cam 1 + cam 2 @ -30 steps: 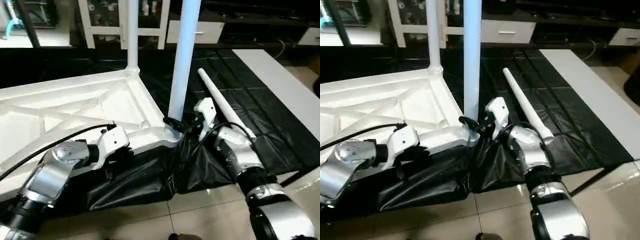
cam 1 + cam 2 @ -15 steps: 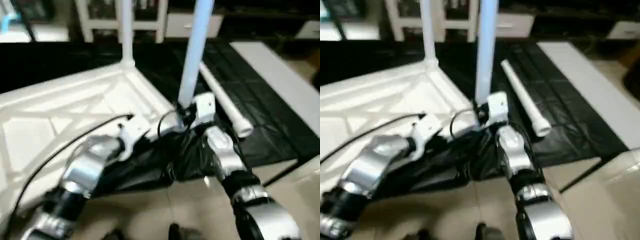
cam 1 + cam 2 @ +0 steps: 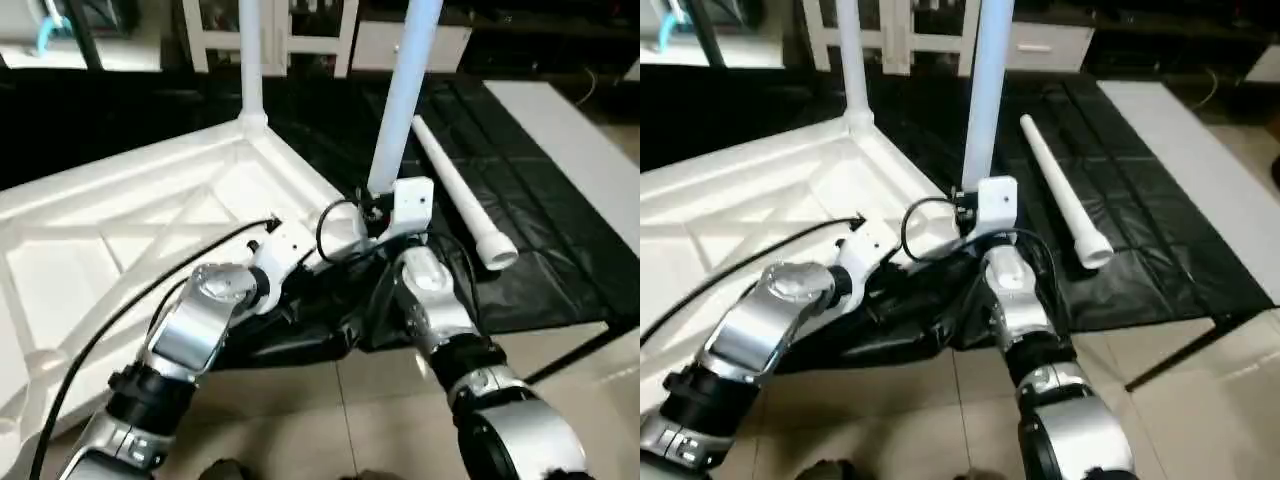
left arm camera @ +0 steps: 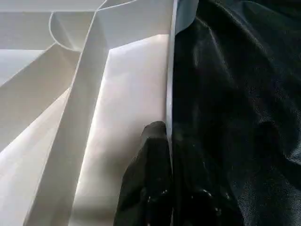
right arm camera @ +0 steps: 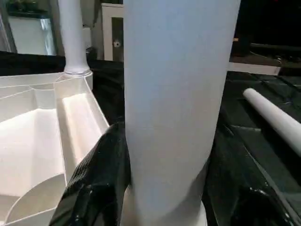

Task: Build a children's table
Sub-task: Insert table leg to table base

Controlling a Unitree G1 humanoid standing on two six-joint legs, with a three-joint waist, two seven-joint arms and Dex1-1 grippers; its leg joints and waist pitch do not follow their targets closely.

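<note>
Table top [image 3: 150,230] lies upside down on black sheeting [image 3: 540,230], ribbed underside up, filling the left half of the scene. Its near right corner sits at scene centre.

Two legs stand upright in corner sockets. Far leg [image 3: 250,60] rises from the far corner. Near leg [image 3: 400,100] rises from the near right corner, leaning slightly right at the top.

A third leg [image 3: 455,190] lies loose on the sheeting, just right of the near upright leg, running from far to near with its wider end nearest. It is apart from the table top.

Right gripper [image 3: 372,215] is at the base of the near leg. In the right wrist view its black fingers [image 5: 101,183] sit on either side of the tube, about half spread, clasping the near leg just above its socket.

Left gripper [image 4: 167,188] is at the near edge of the table top, left of that corner. In the left wrist view its fingers are pressed nearly together with the thin edge wall of the table top between them, one finger inside the rim, the other on the sheeting side.

White cabinet [image 3: 270,35] and a low white drawer unit [image 3: 410,45] stand at the far side. A long white board [image 3: 565,150] lies at the right edge of the sheeting. Tiled floor [image 3: 370,420] shows at the near side.
</note>
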